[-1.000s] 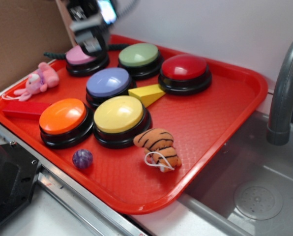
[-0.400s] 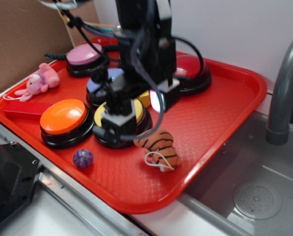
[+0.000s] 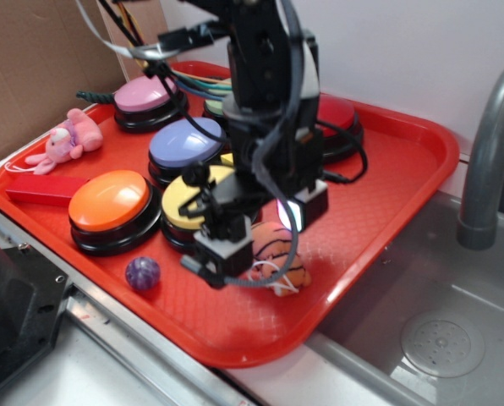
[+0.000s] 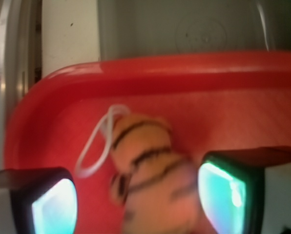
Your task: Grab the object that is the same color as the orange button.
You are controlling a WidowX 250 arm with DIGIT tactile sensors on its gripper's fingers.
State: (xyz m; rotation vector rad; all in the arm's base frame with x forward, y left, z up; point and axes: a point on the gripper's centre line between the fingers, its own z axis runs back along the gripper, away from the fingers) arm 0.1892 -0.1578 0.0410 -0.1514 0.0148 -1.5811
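Note:
The small orange plush tiger (image 3: 277, 247) with black stripes and a white string loop lies on the red tray (image 3: 404, 161), partly hidden behind my gripper. In the wrist view the tiger (image 4: 150, 170) sits between my two fingers, closer to the right one. My gripper (image 3: 256, 233) is open, down over the tiger, with its fingers on either side of it and not closed on it; it also shows in the wrist view (image 4: 138, 204). The orange button (image 3: 110, 203) stands at the tray's front left.
A yellow button (image 3: 189, 203), a purple button (image 3: 184, 144), a pink button (image 3: 142, 95) and a red button (image 3: 341, 114) stand on the tray. A purple ball (image 3: 142, 273), a pink bunny (image 3: 66, 139), a red block (image 3: 36, 188). Sink and faucet (image 3: 489, 144) at right.
My arm has swung from the tray's back left over the buttons and come down to the tiger. The gripper now straddles it. The tiger has not moved.

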